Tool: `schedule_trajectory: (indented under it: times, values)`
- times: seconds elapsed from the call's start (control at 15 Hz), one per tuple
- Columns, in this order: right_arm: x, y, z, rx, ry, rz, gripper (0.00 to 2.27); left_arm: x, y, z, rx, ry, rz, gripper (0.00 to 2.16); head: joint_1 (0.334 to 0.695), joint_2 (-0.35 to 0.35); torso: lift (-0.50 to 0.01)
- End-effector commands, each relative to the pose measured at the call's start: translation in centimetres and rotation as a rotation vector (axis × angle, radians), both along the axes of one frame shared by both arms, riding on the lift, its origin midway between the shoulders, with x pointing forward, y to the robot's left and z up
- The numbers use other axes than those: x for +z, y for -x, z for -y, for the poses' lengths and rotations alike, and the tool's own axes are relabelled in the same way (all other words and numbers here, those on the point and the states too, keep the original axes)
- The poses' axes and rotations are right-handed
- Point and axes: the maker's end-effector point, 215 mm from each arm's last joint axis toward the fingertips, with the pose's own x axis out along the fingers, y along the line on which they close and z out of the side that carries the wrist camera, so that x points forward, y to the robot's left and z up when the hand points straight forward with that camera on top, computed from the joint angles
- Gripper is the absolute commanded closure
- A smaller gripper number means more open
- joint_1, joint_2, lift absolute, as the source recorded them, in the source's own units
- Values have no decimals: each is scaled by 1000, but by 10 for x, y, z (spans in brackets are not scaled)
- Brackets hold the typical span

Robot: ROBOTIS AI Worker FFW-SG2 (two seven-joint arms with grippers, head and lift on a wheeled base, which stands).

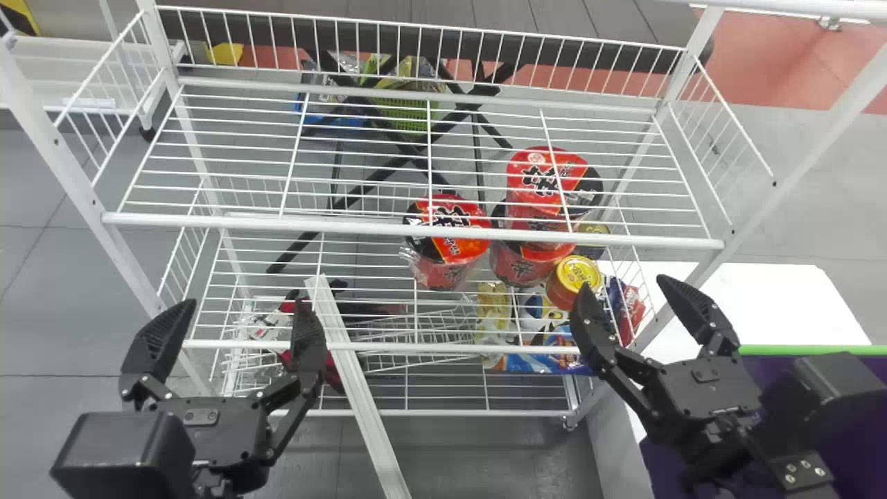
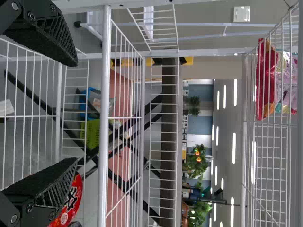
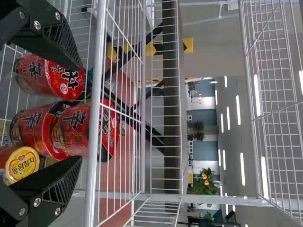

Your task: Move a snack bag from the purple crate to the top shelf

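Overhead, the wire top shelf is holding a red snack bag, noodle cups sitting lower; left hand and right hand are hovering wide open, empty, the right near the purple crate.

The head view looks forward and down over the white rack. Both wrist views, turned sideways, look from close by through its wires toward the far room, apparently sharing the far table.
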Motion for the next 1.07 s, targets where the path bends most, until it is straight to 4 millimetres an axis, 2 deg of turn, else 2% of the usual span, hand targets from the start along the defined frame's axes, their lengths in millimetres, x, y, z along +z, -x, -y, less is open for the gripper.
schedule_trajectory:
  times: [0.0,0.47,0.73,1.0]
  values:
    - [-1,0,-1,1,1,-2,167,0,0,0,0,0,0,103,695,-132,-434]
    - [-2,0,0,-1,-19,-6,167,0,0,-1,4,0,0,103,695,-130,-462]
    - [-3,0,1,-2,-20,-9,164,0,2,0,6,1,-2,103,695,-131,-457]
    - [5,3,5,-8,-13,4,164,-1,3,1,5,1,-3,103,695,-134,-457]
